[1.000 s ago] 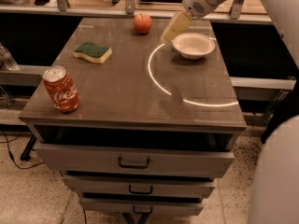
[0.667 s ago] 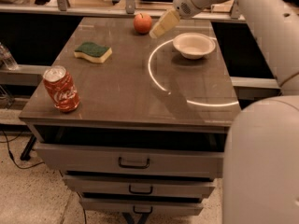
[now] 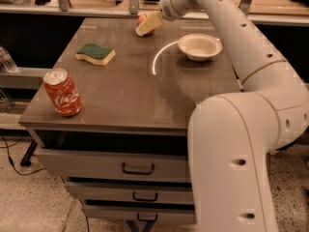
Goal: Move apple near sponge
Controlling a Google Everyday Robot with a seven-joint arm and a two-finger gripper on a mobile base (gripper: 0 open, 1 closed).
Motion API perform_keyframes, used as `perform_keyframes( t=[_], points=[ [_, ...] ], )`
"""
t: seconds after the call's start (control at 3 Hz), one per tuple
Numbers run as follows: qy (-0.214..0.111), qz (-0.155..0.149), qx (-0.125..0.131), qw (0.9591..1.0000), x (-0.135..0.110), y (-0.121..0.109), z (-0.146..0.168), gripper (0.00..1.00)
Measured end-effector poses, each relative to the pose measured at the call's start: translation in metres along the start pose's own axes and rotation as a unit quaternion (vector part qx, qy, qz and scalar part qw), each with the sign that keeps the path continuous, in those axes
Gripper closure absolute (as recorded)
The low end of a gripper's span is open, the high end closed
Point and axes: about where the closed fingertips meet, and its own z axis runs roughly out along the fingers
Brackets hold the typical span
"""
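The red-orange apple (image 3: 142, 19) sits near the table's far edge, mostly hidden behind my gripper (image 3: 146, 26), which reaches down over its front right side. The cream-coloured fingers (image 3: 149, 23) point down-left at the apple. The sponge (image 3: 95, 54), green top over yellow body, lies flat on the table's left side, well to the left and nearer than the apple.
A white bowl (image 3: 199, 47) stands at the table's right back. A red soda can (image 3: 62, 92) stands upright at the front left corner. My arm (image 3: 241, 129) fills the right foreground. Drawers (image 3: 137, 168) are below the brown tabletop (image 3: 130, 86).
The gripper has moved left from beside the bowl to the apple and now covers most of it. The arm has swung into the right foreground.
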Motion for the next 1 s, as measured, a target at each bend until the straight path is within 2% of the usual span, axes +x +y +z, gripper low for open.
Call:
perform_keyframes(
  t=[0.67,1.0],
  points=[
    [-0.003,0.026,0.025,0.9993,-0.003,-0.007,0.056,0.0],
    [0.009,0.042,0.036,0.9984,-0.001,-0.008,0.09,0.1]
  ],
)
